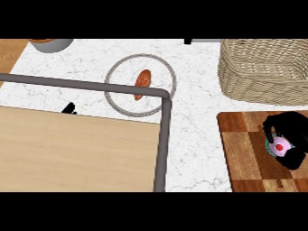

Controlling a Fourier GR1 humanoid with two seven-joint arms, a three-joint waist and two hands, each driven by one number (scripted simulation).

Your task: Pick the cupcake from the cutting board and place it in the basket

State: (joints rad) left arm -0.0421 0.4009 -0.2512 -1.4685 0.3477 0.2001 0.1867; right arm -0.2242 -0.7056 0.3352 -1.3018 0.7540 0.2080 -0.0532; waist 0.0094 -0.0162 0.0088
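Pink-frosted cupcake (279, 145) sits on the wooden cutting board (243, 153), enclosed by the curled fingers of the right hand (295, 135). Wicker basket (269, 72) stands just beyond the board. Left hand (69, 108) shows only a dark tip, state undeterminable. The cupcake is likely light, soft and crushable; best held around its wrapper, below the frosting.

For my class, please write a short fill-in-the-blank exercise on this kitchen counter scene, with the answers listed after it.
1. The right hand curls round the pink ____.
2. That hand is over the wooden ____ board.
3. The woven basket lies ____ the board in the view.
4. The round plate holds a ____ item.

Answers: cupcake; cutting; above; reddish-brown
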